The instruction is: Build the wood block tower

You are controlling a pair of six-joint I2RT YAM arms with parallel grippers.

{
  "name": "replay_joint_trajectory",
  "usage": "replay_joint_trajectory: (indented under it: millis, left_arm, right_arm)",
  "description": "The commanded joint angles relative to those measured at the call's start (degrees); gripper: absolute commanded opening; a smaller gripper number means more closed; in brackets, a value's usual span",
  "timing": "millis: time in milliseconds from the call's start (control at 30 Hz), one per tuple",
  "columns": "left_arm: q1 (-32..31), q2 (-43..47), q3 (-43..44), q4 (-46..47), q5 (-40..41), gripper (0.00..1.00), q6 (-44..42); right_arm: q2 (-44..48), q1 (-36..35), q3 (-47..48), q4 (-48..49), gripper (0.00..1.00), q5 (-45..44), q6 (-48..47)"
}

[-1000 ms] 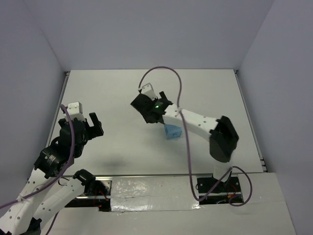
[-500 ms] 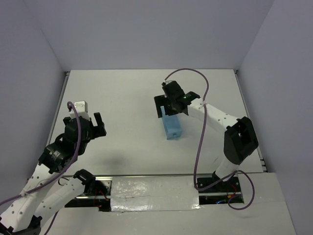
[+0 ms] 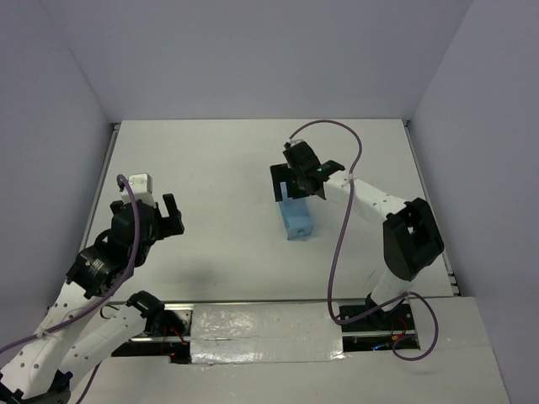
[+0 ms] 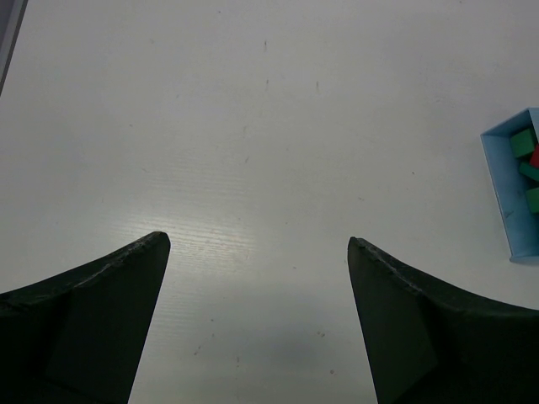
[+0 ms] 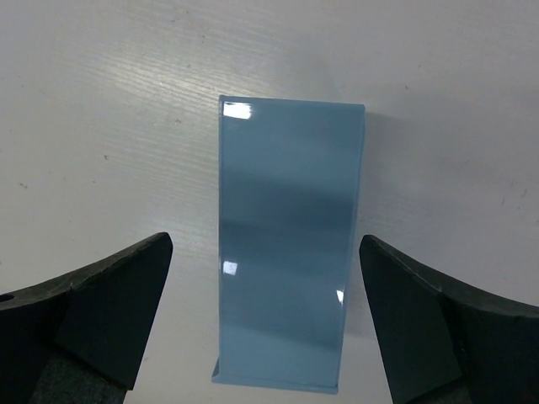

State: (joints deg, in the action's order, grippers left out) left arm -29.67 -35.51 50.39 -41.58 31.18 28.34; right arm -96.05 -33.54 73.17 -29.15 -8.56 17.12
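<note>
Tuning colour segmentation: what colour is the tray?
The tray is light blue; shows best in the right wrist view.

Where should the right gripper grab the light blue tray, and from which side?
Probably across its narrow width, with one jaw on each long edge of the light blue tray, coming straight at the closed glossy face that the right wrist view shows. Those long edges run straight and parallel, and the open jaws of the right gripper stand wider than that width.

Uneven overhead light. Soft glare sheen on the white surface (image 4: 210, 227), tiny hot spots on the glossy blue tray (image 5: 286, 244), and the left gripper (image 4: 257, 242) shows up murky black. Pretty sharp otherwise.
</note>
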Motion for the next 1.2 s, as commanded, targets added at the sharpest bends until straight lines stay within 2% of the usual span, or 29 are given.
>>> replay_joint_trajectory:
  millis: [0, 333, 433, 533, 567, 667, 733, 767, 967, 1167]
  left_arm:
    - [0.23, -0.09, -0.03, 2.56, -0.42, 1.0, -1.62]
    - [0.23, -0.35, -0.03, 2.74, -0.86, 0.99, -1.8]
    - [0.23, -0.18, -0.03, 2.82, -0.86, 0.99, -1.88]
    - [0.23, -0.18, -0.12, 2.82, -0.94, 1.0, -1.88]
    - [0.23, -0.26, -0.12, 2.82, -1.03, 1.0, -1.88]
    - [0.23, -0.26, -0.12, 2.82, -1.03, 0.99, -1.88]
    - [0.23, -0.18, -0.12, 2.82, -1.03, 0.99, -1.88]
    - [0.23, -0.09, -0.12, 2.82, -0.95, 0.99, -1.88]
    - [0.23, -0.09, -0.12, 2.74, -1.03, 1.0, -1.88]
    - [0.23, 0.35, -0.12, 2.65, -0.68, 1.0, -1.71]
  right_arm:
    - [-0.72, 1.46, -2.41, 3.04, 1.0, 0.02, 0.8]
    - [-4.14, 1.99, -3.38, 4.8, 0.99, 3.37, 0.19]
    - [-4.5, 1.99, -3.91, 5.68, 0.96, 4.86, 0.45]
    - [-4.06, 1.99, -4.35, 6.38, 0.86, 5.22, 0.63]
    - [-3.88, 1.99, -4.35, 6.38, 0.74, 5.04, 0.63]
    - [-2.92, 1.99, -4.17, 5.86, 0.57, 3.73, 0.37]
    - [-1.61, 1.99, -3.91, 5.16, 0.52, 2.76, 0.02]
    - [-0.99, 1.9, -3.47, 4.63, 0.5, 1.8, -0.25]
    - [0.52, 0.76, 1.26, -2.92, 0.5, -12.96, -2.09]
    - [-6.24, -2.31, 6.11, -8.2, 0.5, -23.33, -1.49]
